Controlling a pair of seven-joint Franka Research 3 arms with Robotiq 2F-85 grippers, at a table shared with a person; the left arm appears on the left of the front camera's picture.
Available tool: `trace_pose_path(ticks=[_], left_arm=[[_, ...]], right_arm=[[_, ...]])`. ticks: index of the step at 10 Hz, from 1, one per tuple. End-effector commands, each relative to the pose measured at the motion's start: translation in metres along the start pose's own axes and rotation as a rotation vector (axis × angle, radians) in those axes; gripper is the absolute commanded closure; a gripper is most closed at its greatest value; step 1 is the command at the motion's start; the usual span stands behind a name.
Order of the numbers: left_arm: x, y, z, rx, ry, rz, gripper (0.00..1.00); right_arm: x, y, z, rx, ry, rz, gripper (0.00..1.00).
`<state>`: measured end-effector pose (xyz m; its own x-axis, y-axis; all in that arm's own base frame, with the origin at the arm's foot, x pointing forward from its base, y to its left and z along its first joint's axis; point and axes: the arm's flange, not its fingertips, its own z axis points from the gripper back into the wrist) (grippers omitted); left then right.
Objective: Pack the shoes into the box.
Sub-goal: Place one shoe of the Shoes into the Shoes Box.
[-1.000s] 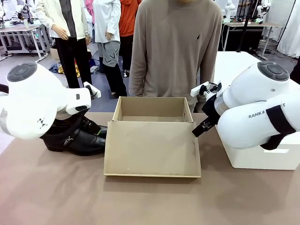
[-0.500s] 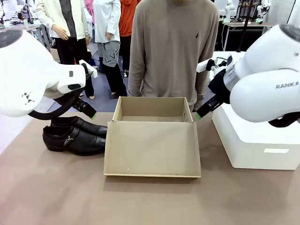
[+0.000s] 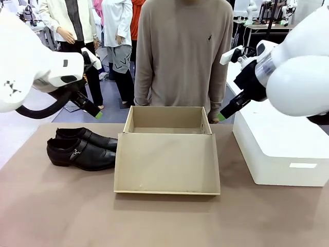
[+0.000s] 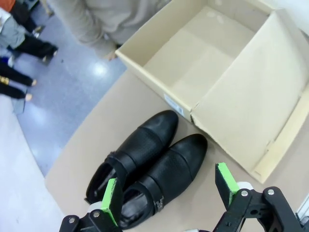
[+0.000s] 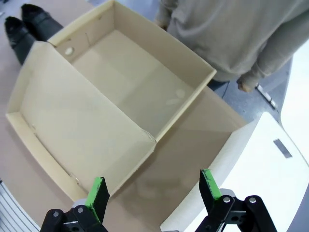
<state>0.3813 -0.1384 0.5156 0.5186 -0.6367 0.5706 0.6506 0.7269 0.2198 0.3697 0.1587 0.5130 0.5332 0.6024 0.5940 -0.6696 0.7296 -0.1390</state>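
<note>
Black shoes (image 3: pixel 82 149) side by side on the table (image 3: pixel 154 221), upright, out on the robot's left of the cardboard box (image 3: pixel 167 119). Toes toward the box, heels away from it. Nearer shoe's toe right at the left edge of the box's lid (image 3: pixel 167 163); touching or just short of it, can't tell. From the left wrist view: both toes close to the corner where lid meets box wall, metal buckle visible on the strap of one shoe.

Box open, mid-table, long side facing the robot. Lid folded open, sloping down toward the robot, attached along the near wall. Bare cardboard floor inside.

White box (image 3: pixel 280 154) to the right of the cardboard one, closed, narrow strip of table between them.

Left gripper (image 3: pixel 95 113) up in the air above the shoes, slightly beyond them, fingers spread wide, nothing pinched. Left wrist view looking down at a slant on the pair between the green pads (image 4: pixel 110 198).

Right gripper (image 3: pixel 222 116) also raised, over the strip between the two boxes near the cardboard box's far right corner. Fingers wide apart, nothing between them.

Person (image 3: pixel 182 51) in a beige sweater standing at the far edge, directly behind the box, arms down at the sides.
</note>
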Motion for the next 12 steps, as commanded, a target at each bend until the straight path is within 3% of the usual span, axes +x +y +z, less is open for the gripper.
trace_pose_path(ticks=[1,4,9,12], left_arm=[[-0.007,0.023,0.018,-0.116,-0.088,-0.079,0.0],[-0.009,0.045,0.047,-0.247,-0.203,-0.166,0.0],[-0.024,0.069,0.059,-0.309,-0.327,-0.208,0.0],[-0.026,0.073,0.055,-0.285,-0.335,-0.17,0.0]], right_arm=[[-0.009,-0.013,0.02,0.11,-0.096,0.084,0.0],[-0.009,-0.02,0.049,0.189,-0.19,0.149,0.0],[-0.019,-0.035,0.085,0.291,-0.319,0.176,0.0],[-0.022,-0.035,0.089,0.304,-0.327,0.177,0.0]])
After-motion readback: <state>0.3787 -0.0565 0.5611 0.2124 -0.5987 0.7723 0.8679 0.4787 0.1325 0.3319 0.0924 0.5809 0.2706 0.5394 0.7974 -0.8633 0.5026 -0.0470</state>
